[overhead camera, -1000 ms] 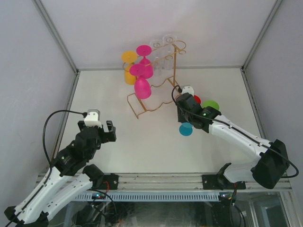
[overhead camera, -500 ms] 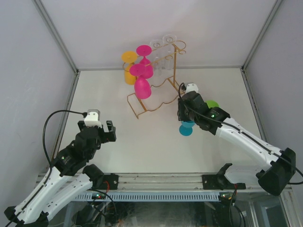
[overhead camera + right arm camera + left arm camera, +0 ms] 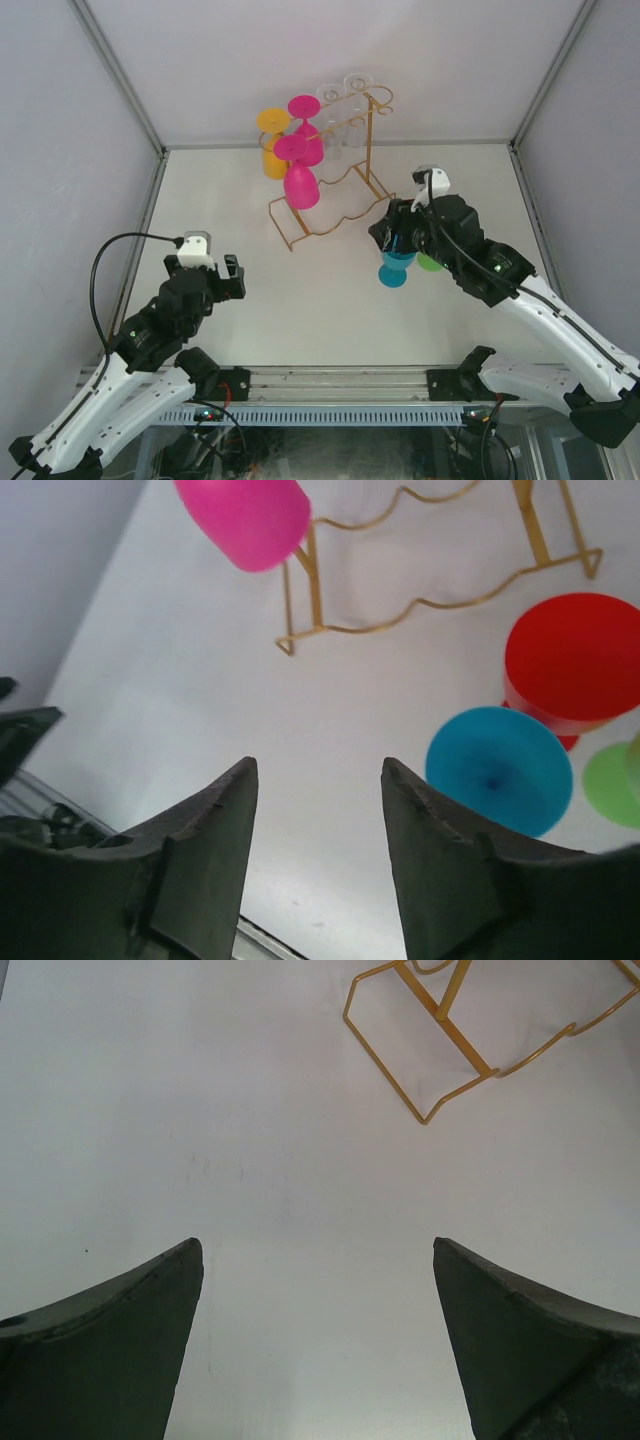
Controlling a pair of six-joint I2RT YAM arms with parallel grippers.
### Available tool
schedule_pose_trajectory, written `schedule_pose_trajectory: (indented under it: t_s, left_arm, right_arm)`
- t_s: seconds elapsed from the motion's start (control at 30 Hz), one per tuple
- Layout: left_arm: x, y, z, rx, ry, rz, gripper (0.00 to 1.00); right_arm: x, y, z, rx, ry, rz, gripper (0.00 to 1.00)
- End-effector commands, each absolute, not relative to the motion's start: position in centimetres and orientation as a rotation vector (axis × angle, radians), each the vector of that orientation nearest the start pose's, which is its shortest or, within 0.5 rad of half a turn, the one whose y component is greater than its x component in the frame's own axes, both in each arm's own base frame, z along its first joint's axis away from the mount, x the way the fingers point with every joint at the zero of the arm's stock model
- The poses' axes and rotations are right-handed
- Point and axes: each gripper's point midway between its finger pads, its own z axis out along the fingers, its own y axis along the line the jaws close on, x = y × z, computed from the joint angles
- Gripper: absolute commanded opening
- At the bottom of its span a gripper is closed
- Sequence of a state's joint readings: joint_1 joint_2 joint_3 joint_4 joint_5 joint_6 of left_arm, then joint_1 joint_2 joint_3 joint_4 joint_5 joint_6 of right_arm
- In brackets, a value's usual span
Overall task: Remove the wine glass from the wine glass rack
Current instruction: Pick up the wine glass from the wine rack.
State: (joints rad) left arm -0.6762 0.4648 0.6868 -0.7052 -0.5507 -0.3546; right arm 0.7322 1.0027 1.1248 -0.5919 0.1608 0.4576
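step in hand, as we judge it: a pause between glasses. the right pincer (image 3: 318, 770) hangs above the bench (image 3: 250, 300) with its fingers apart and nothing between them. just beside it a blue glass (image 3: 498, 770) stands on the bench, with a red glass (image 3: 575, 660) and a green glass (image 3: 615, 785) close by, all off the wine glass rack (image 3: 369, 140). the left pincer (image 3: 316, 1245) is spread wide and empty, well apart from the rack, facing bare bench.

the rack carries more: a pink wine glass (image 3: 300, 185) hangs bowl-down at its near end, with another pink, a yellow and clear ones behind it.

next move, in our judgement: bring the right pincer to the near pink glass, close on its bowl or stem, and draw it along the rails without snagging the wire. we cannot tell which end of the rails is open.
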Motion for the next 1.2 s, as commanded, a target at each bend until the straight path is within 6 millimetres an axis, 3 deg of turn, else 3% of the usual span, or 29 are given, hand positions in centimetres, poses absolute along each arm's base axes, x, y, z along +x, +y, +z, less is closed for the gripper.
schedule_pose_trajectory:
  t_s: [0.0, 0.27, 0.57, 1.03, 1.17]
  left_arm:
    - [20.8, -5.8, 21.4, -0.039, 1.934, -0.091, 1.00]
    - [20.6, -5.3, 21.6, -0.070, 1.928, -0.090, 1.00]
    - [20.4, -5.6, 22.0, -0.064, 1.924, -0.119, 1.00]
    - [20.1, -5.0, 22.7, -0.101, 1.877, -0.136, 1.00]
    - [20.1, -5.1, 22.6, -0.097, 1.879, -0.136, 1.00]
  right_arm:
    - [24.7, 22.5, 34.5, -0.113, 1.852, 0.812, 0.55]
    - [25.9, 25.7, 38.9, -0.054, 1.706, 1.020, 0.57]
    - [29.6, 29.0, 42.1, 0.103, 1.628, 1.154, 0.56]
    - [35.3, 34.1, 41.2, 0.241, 1.696, 1.287, 0.60]
    - [36.8, 35.2, 40.3, 0.232, 1.748, 1.239, 0.58]
